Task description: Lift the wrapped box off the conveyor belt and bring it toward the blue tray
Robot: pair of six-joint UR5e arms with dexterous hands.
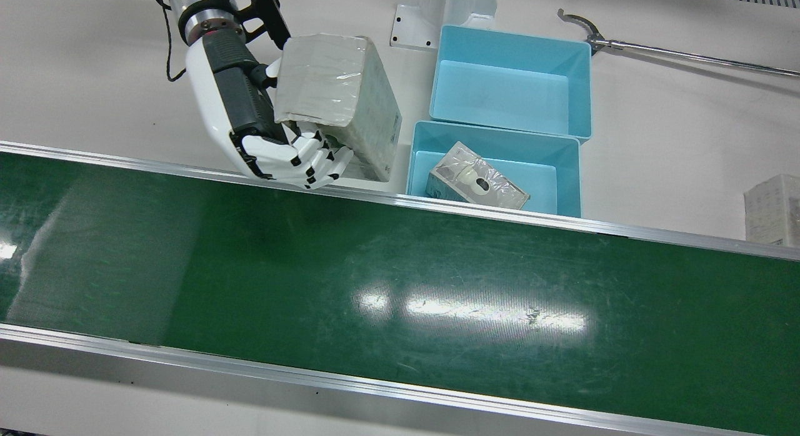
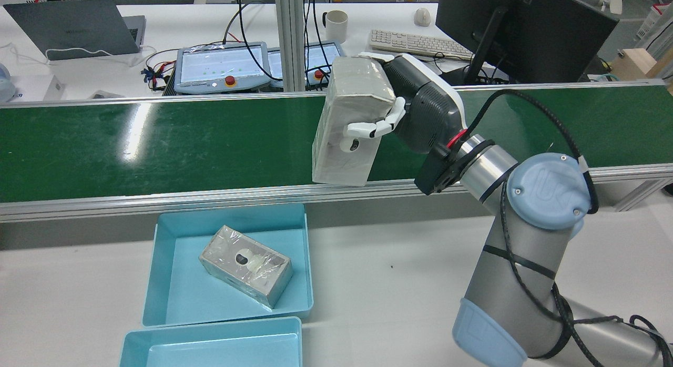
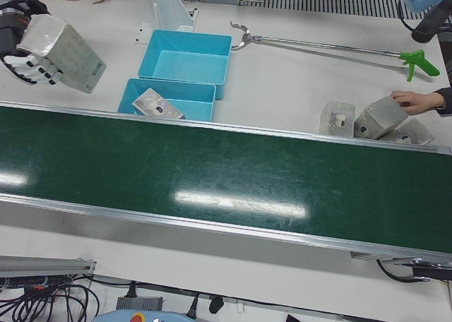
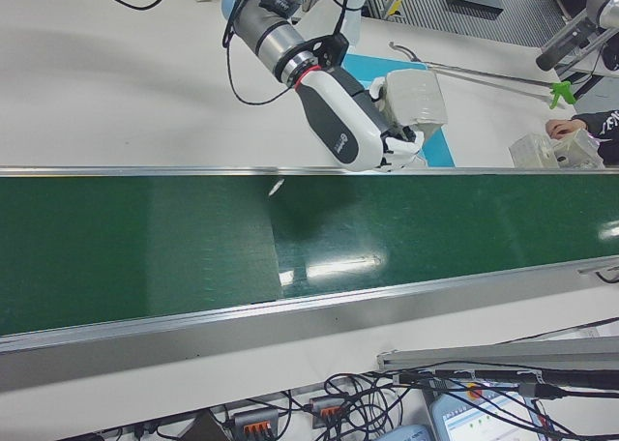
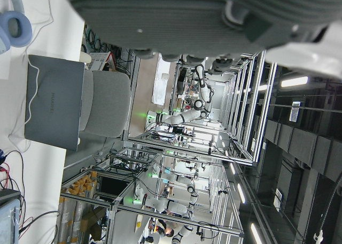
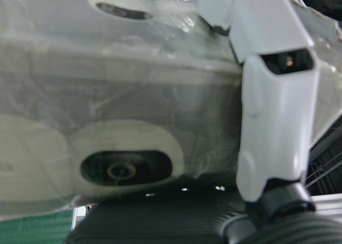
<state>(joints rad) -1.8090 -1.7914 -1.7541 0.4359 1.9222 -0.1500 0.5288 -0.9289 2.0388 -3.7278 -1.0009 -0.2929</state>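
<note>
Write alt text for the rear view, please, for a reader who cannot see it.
The right hand holds a wrapped box in the air over the near edge of a green belt. Below on the table, a blue tray already holds a second box.

White desks (image 2: pixel 210 25) behind hold a laptop (image 2: pixel 73 28), mug (image 2: pixel 336 25), keyboard (image 2: pixel 415 41); monitor (image 2: pixel 520 30) at right.

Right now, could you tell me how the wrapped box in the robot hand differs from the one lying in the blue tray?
The held box is gripped by the right robot hand in the air above the belt's edge; the tray box rests flat inside the blue tray. The held box stands nearly on end; the tray box lies on its side. Both are grey and plastic-wrapped.
</note>
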